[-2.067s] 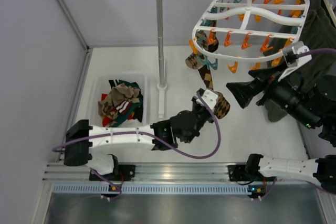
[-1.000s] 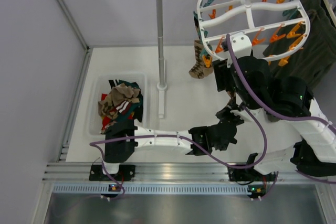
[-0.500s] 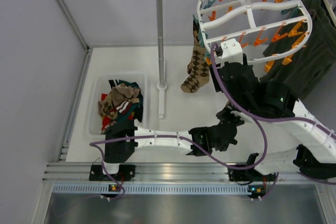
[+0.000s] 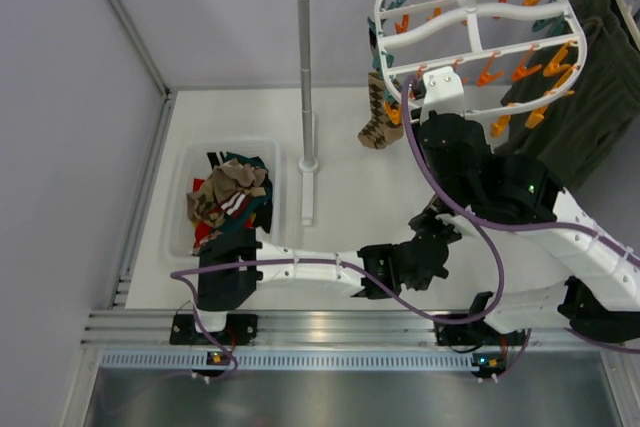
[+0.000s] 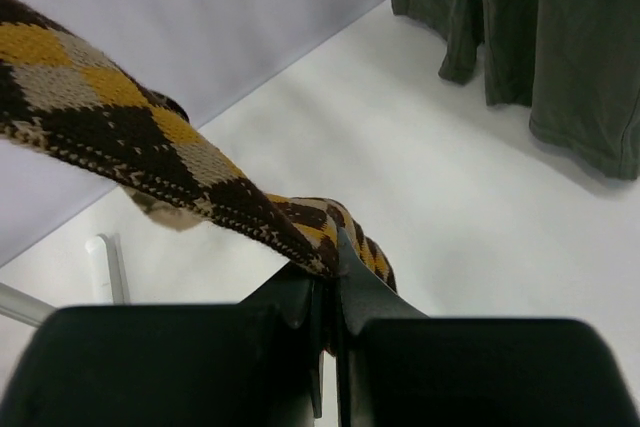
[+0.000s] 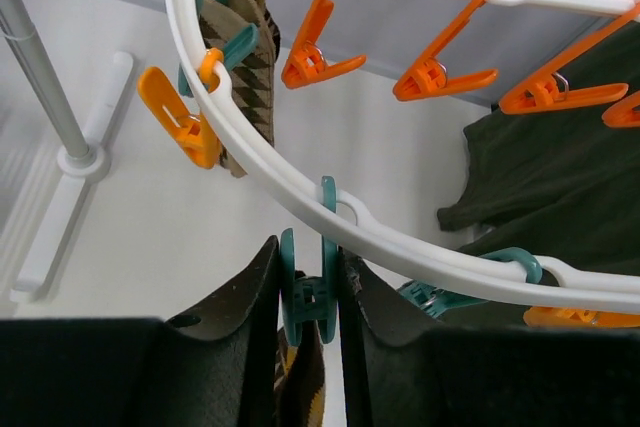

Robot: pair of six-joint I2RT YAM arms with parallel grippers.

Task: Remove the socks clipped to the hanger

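Observation:
The white hanger [image 4: 478, 15] hangs from the rack's bar at the upper right. In the right wrist view my right gripper [image 6: 309, 253] squeezes a teal clip [image 6: 309, 299] under the hanger's rim [image 6: 300, 190]; a brown argyle sock [image 6: 305, 387] hangs below that clip. Further left on the rim a second sock [image 6: 247, 57] [image 4: 380, 112] is clipped. My left gripper [image 5: 325, 257] [image 4: 437, 230] is low, under the right arm, and shut on a brown and yellow argyle sock [image 5: 120, 142] that stretches up and to the left.
A clear bin [image 4: 190, 162] at the left holds a pile of socks. The grey pole rack [image 4: 303, 77] stands mid-table on its foot. A dark green garment [image 4: 600, 77] [image 5: 540, 37] hangs at the right. Several orange clips [image 6: 440, 72] dangle from the hanger.
My right gripper has closed onto the teal clip. The hanging sock at the hanger's left swung down and back up. The left arm has moved lower and sideways with its sock.

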